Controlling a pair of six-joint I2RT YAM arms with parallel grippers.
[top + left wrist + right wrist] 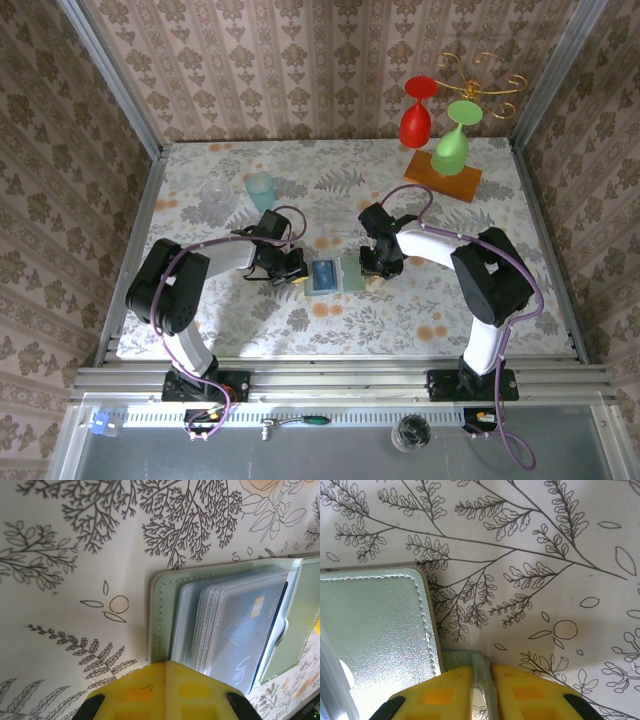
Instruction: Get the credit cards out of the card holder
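Leaf-patterned bench (400,330) carries the card holder (350,273), opened flat between both arms with its long axis running left to right. The left claw (165,680) is clenched at the holder's left end. The right claw (482,690) straddles the right panel's edge. The credit cards (240,640) sit in clear sleeves just beside the left claw, which looks the nearer one.
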